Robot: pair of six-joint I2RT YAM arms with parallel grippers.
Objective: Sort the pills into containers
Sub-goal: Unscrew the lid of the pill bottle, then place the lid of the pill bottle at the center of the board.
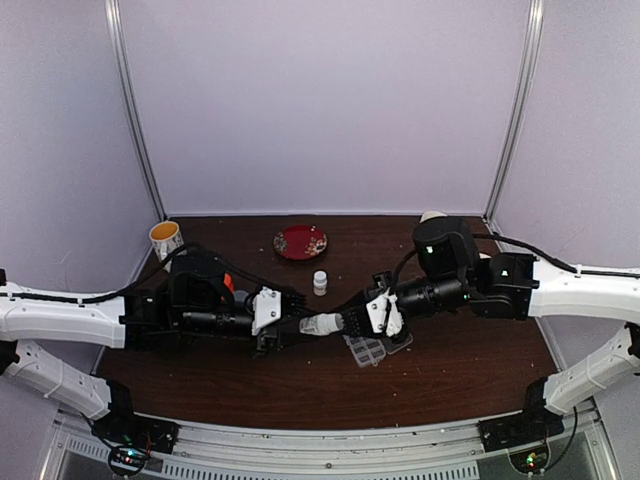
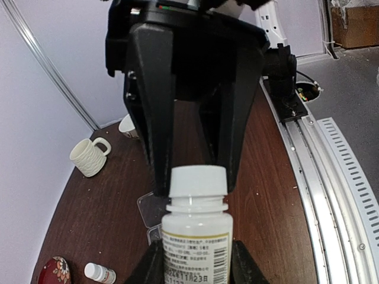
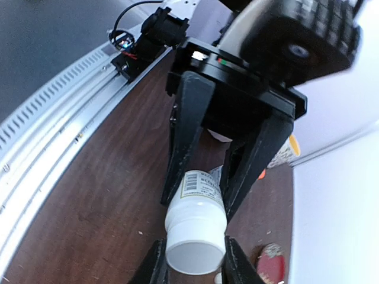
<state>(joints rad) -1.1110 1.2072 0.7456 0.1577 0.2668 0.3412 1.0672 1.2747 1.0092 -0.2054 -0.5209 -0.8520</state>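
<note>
A white pill bottle (image 1: 322, 324) with a printed label hangs level above the middle of the table, between both arms. My left gripper (image 2: 196, 263) is shut on the bottle's body (image 2: 196, 236). My right gripper (image 3: 195, 263) is shut on its white cap (image 3: 195, 254); in the left wrist view, the right arm's black fingers (image 2: 157, 142) clamp the cap (image 2: 198, 180). The clear organizer box (image 1: 370, 348) with the containers lies on the table just under and right of the bottle, and a corner of the box (image 2: 151, 207) shows under the bottle. No pills are in view.
A small white bottle (image 1: 320, 283) stands behind the held one. A red plate (image 1: 300, 241) sits at the back centre and a yellow-rimmed cup (image 1: 166, 238) at the back left. A white ribbed mug (image 2: 89, 157) is partly hidden behind the right arm.
</note>
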